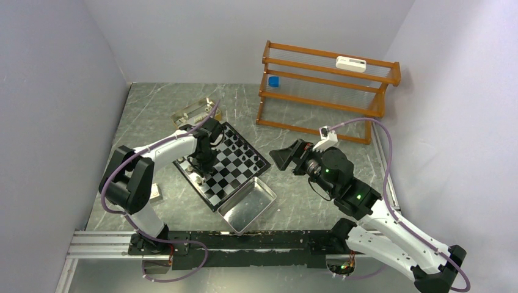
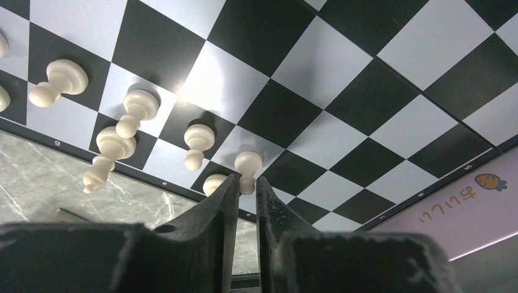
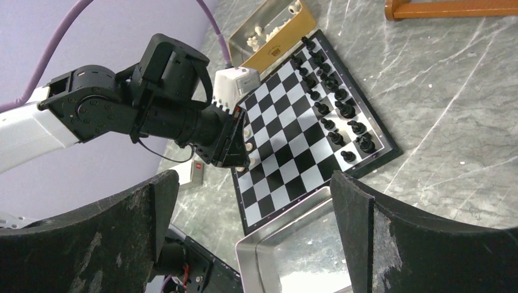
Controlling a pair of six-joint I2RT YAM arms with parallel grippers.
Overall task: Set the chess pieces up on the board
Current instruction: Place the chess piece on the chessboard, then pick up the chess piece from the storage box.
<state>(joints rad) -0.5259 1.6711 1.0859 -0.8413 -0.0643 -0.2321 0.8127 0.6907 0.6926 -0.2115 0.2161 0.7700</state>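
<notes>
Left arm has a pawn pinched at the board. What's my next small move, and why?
Probably open the left gripper slightly and lift straight up: the cream pawn it pinches seems already standing on the board, in line with the neighbouring pawns.

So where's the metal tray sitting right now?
In the top view, the metal tray lies front and centre between the two arms, right up against the chessboard's near-right edge and just ahead of the mounting rail.
</notes>
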